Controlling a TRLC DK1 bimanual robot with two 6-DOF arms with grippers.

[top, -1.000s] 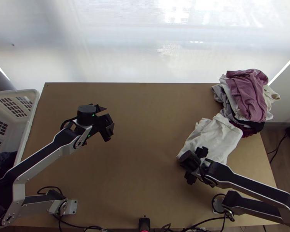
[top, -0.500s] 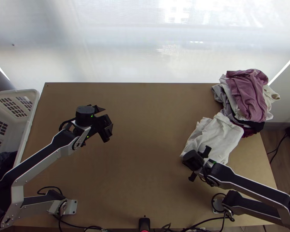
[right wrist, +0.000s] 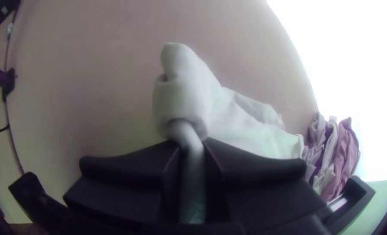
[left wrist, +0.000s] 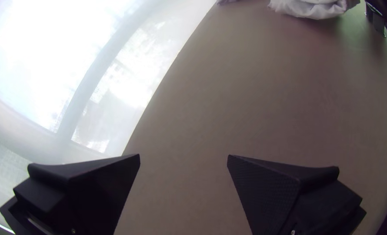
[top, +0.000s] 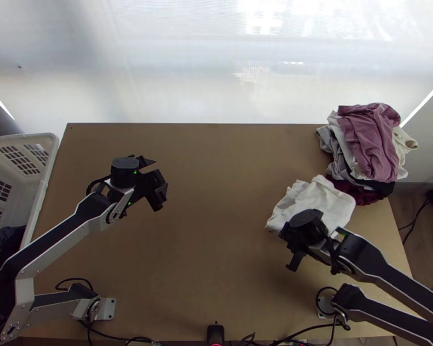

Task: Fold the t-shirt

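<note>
Right, starting at far left, a white basket [top: 50, 167] stands by the worktop [top: 216, 207] with dark cloth [top: 7, 245] inside. Next along, the left gripper [top: 160, 173] hangs over the worktop, jaws spread wide, bare surface between them in its wrist view. And across to the white t-shirt [top: 320, 199], on the right half of the worktop: a compact, rumpled bundle! Its left side is all creases and uneven edges, its right side flatter, ending in a rounded corner; how many layers, I can't tell. Over its near end comes the right gripper [top: 298, 247], jaws closed on the white fabric. What a look from that wrist: a narrow strip pinched tight, the cloth curling into a soft, thick roll just beyond, then fanning out in looser, shallow folds. Finally, far right, just beside the shirt, a heap of clothes [top: 369, 144], mauve on top, with grey, white, black and deep red beneath.
</note>
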